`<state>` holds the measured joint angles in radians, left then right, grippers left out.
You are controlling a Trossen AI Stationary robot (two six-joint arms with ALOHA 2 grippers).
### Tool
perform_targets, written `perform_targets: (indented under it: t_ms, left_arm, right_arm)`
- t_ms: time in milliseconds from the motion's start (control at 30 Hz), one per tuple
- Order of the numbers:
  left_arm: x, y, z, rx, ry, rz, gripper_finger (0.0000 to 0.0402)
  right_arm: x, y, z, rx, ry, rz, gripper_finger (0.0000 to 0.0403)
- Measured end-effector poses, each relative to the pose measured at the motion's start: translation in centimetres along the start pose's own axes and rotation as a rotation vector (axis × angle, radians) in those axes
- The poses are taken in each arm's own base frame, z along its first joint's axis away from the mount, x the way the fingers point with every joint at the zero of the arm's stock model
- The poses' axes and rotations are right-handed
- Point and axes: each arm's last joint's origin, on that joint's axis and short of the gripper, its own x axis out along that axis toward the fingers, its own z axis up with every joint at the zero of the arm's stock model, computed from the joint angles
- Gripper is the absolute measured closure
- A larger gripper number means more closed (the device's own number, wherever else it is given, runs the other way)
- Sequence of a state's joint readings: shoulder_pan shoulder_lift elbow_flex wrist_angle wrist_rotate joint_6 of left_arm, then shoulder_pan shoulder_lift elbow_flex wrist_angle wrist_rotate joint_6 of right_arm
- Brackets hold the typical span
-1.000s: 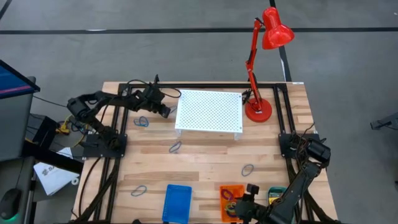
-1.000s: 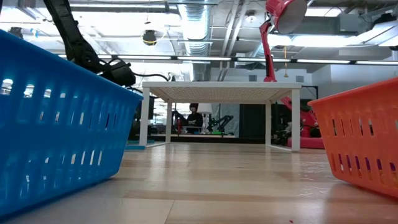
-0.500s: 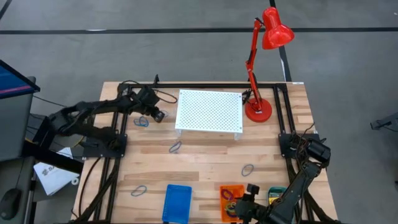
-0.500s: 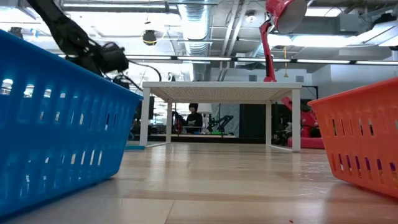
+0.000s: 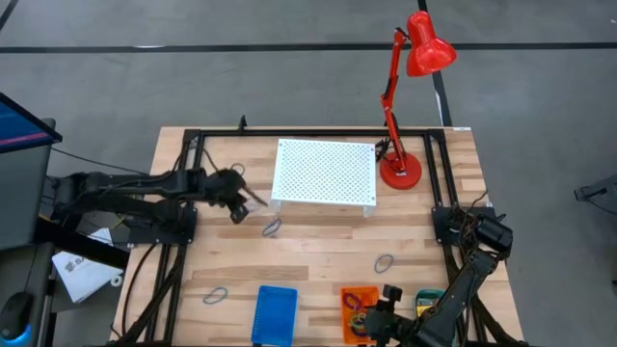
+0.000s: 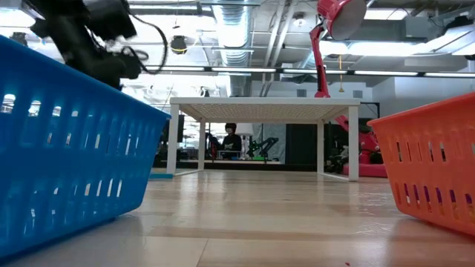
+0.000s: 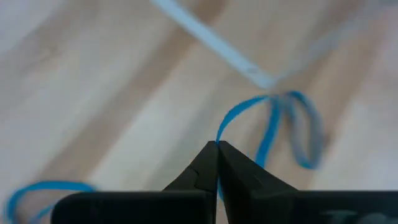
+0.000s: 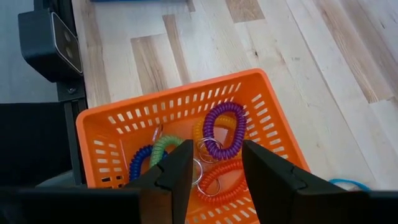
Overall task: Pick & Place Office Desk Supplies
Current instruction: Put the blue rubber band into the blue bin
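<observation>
My left gripper (image 5: pixel 249 202) hangs above the wood left of the white stand (image 5: pixel 324 172), shut on a thin blue loop (image 7: pixel 273 124). Another blue loop (image 7: pixel 37 190) lies on the wood beneath it. More loops lie flat on the table: one near the stand (image 5: pixel 272 227), one right of centre (image 5: pixel 385 262), one near the front left (image 5: pixel 214 295). At the front right my right gripper (image 8: pixel 214 168) stands open above the orange basket (image 8: pixel 93 124), touching nothing. Several coiled loops (image 8: pixel 222 127) lie in that basket. My left gripper pinches the blue loop's thin band (image 7: pixel 219 142) between its two fingertips. The fingers slant down at it from the table's left. The rest of the loop sticks out beyond the tips, clear of the wood.
A blue basket (image 5: pixel 275 313) stands at the front edge, left of the orange one (image 5: pixel 359 310). A small yellow-green thing (image 5: pixel 424 306) lies right of the orange basket. The red desk lamp (image 5: pixel 399 172) stands at the far right. Black frames (image 5: pixel 188 193) run along both sides.
My left gripper has drawn away from the stand's far left corner toward the table's near edge and has risen, its arm folding back toward the left. My right gripper has kept still.
</observation>
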<state>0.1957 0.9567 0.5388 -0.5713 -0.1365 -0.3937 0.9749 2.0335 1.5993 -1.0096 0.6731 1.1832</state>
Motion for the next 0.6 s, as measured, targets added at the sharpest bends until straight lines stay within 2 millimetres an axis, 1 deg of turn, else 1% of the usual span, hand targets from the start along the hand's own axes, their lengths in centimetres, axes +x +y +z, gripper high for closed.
perform_targets:
  t_ms: [233, 433, 600]
  left_arm:
    - [-1.2, -5.0, -2.3, 0.096, -0.018, -0.150, 0.0401]
    - [-2.1, -9.5, -3.7, 0.189, -0.098, -0.382, 0.0401]
    - [-2.3, -12.3, -5.2, 0.257, -0.121, -0.513, 0.0401]
  right_arm:
    - [0.0, 0.0, 0.0, 0.002, 0.001, -0.002, 0.0269]
    - [0.0, 0.0, 0.0, 0.002, 0.001, -0.003, 0.0269]
    - [0.0, 0.0, 0.0, 0.002, 0.001, -0.003, 0.0269]
